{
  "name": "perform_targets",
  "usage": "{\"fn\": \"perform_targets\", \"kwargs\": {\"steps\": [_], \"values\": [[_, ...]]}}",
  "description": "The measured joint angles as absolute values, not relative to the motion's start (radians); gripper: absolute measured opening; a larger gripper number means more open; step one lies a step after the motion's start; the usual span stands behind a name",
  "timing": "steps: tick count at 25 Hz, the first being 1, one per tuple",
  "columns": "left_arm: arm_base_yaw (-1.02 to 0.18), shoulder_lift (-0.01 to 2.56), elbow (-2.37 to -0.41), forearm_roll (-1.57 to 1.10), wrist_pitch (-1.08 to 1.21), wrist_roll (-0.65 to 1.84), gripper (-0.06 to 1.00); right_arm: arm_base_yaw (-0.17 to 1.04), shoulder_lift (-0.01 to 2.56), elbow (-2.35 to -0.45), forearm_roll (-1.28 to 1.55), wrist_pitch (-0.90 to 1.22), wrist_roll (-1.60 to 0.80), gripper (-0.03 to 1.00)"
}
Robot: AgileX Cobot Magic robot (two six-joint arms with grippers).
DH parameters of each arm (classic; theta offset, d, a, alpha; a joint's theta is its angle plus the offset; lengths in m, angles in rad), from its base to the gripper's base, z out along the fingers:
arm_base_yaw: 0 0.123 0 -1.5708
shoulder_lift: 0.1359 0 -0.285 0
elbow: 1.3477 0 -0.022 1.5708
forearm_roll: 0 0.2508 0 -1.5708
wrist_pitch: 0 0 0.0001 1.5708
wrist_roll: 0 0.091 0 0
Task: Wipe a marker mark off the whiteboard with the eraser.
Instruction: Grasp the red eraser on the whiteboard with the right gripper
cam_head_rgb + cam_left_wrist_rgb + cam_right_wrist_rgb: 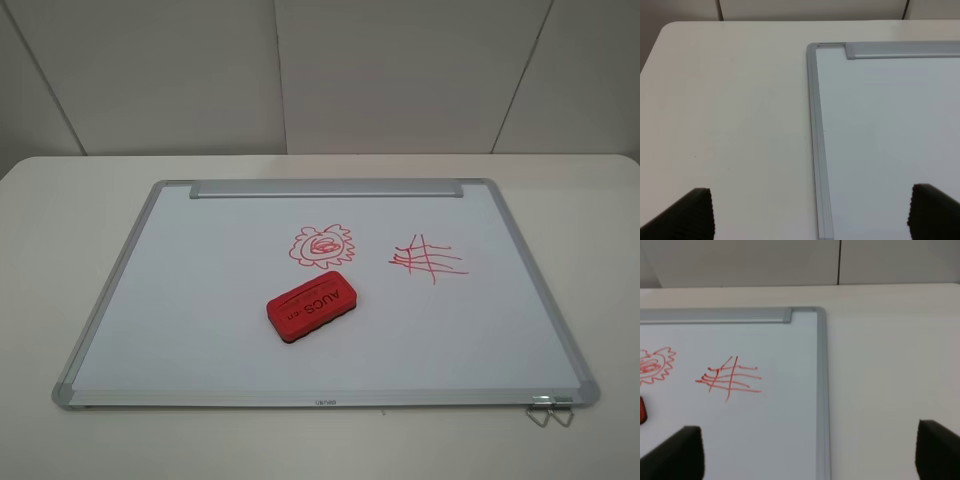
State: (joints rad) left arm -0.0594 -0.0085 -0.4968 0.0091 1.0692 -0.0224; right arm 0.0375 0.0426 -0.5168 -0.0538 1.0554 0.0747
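The whiteboard lies flat on the table, its grey tray strip along the far edge. The red flower-like marker mark sits near the board's middle. Just in front of it the red eraser lies on the board, lettering up. Neither gripper shows in the exterior high view. In the left wrist view my left gripper is open above the whiteboard's far-left frame. In the right wrist view my right gripper is open over the far-right frame, with the mark and a sliver of eraser at the picture's edge.
A red crosshatch grid of straight lines is drawn to the right of the flower mark. A small metal wire clip sticks out at the board's near-right corner. White table surrounds the board, with a panelled wall behind.
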Motion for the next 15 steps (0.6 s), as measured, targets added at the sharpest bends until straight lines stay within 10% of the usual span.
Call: {"fn": "perform_targets", "kwargs": {"steps": [15], "values": [[-0.059, -0.008, -0.497, 0.009, 1.069, -0.022, 0.77, 0.185, 0.799, -0.636, -0.058, 1.024, 0.07, 0.75]]}}
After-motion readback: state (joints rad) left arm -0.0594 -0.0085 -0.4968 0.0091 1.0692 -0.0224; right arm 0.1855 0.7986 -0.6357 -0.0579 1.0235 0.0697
